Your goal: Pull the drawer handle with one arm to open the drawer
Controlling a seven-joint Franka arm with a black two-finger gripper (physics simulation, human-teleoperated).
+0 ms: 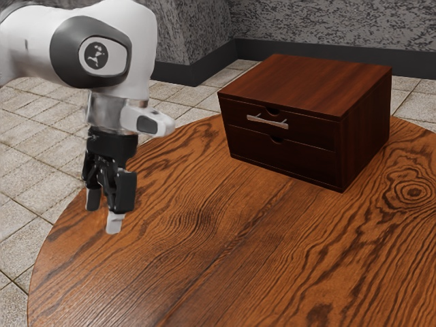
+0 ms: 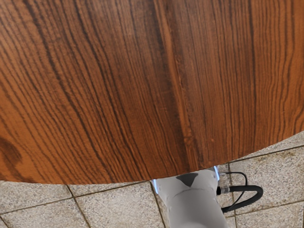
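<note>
Black two-finger gripper (image 1: 103,210): fingers apart, empty, over round wood-grain table (image 1: 238,259). Dark wooden two-drawer cabinet (image 1: 310,85): well apart. Upper drawer (image 1: 306,129) closed; silver bar handle (image 1: 267,121) untouched.

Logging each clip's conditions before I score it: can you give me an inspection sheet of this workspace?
Surface: round wooden table, strong grain.
Job's things: dark wooden cabinet stands on the table toward the exterior view's right. Its upper drawer carries a silver handle and looks shut, flush with the front.
Clutter: nothing seen.
Grippers: black gripper is open and holds nothing. It hangs above the table near its edge at the exterior view's left, well apart from the cabinet.
Cables: a black cable loops on the floor beside the arm's base.
Surroundings: tiled floor, speckled grey wall with dark skirting.
</note>
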